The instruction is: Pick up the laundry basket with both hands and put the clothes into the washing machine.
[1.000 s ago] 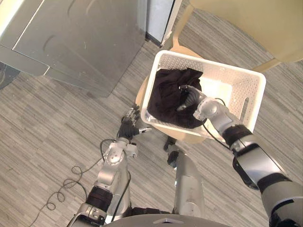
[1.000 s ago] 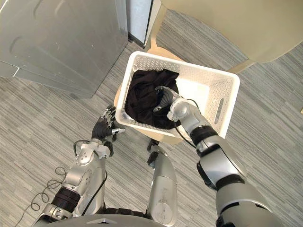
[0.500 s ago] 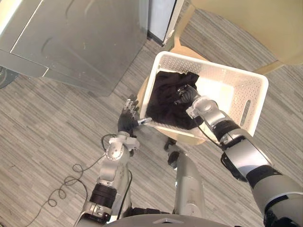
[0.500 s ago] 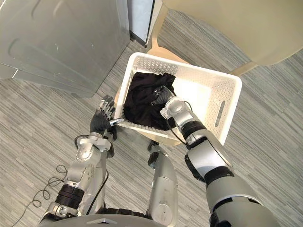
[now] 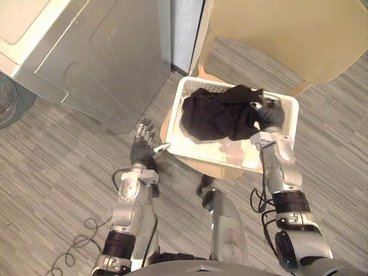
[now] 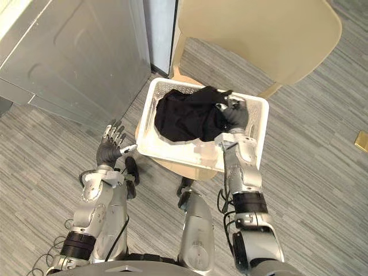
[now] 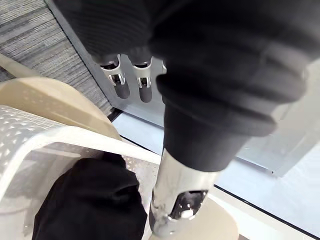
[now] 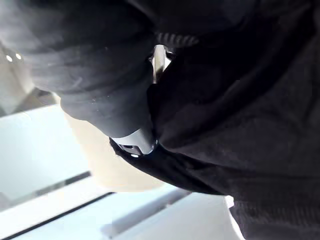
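A white perforated laundry basket [image 5: 214,154] rests on a beige chair seat [image 5: 201,167]. Black clothes [image 5: 218,115] are bunched up in it, raised toward its right side. My right hand [image 5: 269,115] is shut on the right end of that cloth; in the right wrist view its thumb [image 8: 132,141] presses into the black clothes [image 8: 250,125]. My left hand [image 5: 142,150] hovers open just off the basket's near left corner, holding nothing. The left wrist view shows its straight fingers [image 7: 127,75] above the basket rim [image 7: 30,135].
The grey washing machine [image 5: 109,52] stands at the upper left, close to the basket's far left corner. The chair's broad beige back [image 5: 287,34] rises behind the basket. Grey plank floor [image 5: 52,155] lies open to the left and right.
My right hand has curled shut on the black clothes and drawn them up toward the basket's right side. The left hand stays open near the corner. The whole picture has shifted.
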Available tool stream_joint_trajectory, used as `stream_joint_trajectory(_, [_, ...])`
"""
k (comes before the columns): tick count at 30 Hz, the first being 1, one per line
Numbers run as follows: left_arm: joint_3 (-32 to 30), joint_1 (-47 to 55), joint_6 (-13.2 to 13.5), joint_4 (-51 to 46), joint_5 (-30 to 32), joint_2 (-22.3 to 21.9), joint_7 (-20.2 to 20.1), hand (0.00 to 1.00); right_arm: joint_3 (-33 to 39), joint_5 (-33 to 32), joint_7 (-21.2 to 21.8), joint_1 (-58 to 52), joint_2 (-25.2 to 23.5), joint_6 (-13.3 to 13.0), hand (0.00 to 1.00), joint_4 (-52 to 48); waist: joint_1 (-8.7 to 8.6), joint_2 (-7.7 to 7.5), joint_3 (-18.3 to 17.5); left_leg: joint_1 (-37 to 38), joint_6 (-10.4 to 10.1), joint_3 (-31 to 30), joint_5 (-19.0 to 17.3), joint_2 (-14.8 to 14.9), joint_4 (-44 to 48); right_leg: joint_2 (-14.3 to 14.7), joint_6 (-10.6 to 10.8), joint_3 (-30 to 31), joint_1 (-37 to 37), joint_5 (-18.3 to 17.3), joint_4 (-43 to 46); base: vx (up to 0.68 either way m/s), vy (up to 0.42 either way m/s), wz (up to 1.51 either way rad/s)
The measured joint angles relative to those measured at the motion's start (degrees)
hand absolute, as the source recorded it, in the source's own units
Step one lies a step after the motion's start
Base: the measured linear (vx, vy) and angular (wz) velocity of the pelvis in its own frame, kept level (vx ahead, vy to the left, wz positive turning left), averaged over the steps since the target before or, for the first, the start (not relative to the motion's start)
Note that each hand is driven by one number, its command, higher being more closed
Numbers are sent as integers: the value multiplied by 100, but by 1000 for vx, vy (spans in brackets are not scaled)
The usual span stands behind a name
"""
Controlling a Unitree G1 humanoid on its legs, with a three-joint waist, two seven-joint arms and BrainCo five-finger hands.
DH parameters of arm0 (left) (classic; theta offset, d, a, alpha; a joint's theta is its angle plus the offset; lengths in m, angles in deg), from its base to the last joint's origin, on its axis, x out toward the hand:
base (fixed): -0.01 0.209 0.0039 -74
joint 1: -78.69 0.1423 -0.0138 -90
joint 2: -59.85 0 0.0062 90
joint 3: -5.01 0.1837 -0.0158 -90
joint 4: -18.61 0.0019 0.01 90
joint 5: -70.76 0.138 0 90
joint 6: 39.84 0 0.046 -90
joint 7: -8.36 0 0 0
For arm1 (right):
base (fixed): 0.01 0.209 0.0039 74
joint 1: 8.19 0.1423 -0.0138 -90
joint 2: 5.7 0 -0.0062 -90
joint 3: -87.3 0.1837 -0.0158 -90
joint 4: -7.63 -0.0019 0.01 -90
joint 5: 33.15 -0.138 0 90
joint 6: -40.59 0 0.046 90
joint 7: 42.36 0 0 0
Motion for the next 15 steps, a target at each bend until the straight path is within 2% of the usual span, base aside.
stream_joint_trajectory(3, [224, 179, 14, -291, -45, 90, -79, 0, 133, -301, 0, -535, -220, -105, 100, -668, -15, -1, -1, 276, 10, 39, -15, -61, -48, -69, 55, 6, 242, -37, 1, 29, 0, 3])
stream_joint_trajectory(8, [637, 188, 19, -526, -84, 282, -259, 0, 151, -347, 96, -1346, -518, -165, 100, -1594, -74, -9, -7, 640, 6, 37, -64, -144, -96, -149, 109, 8, 567, -148, 57, 27, -10, 4])
stream_joint_trajectory(11, [768, 155, 18, -524, -81, 397, -314, 0, 75, -347, 176, -1535, -576, -168, 100, -1625, -167, -55, -78, 689, -5, 34, -81, -162, -95, -158, 120, 27, 601, -166, 69, 0, 0, 0])
stream_joint_trajectory(15, [1258, -226, 22, -469, 147, 657, -394, 0, -200, -357, 451, -1745, -541, -154, 100, -1819, -276, -81, -109, 710, -9, 33, -83, -205, -105, -158, 126, 106, 571, -165, 89, -8, -25, -5])
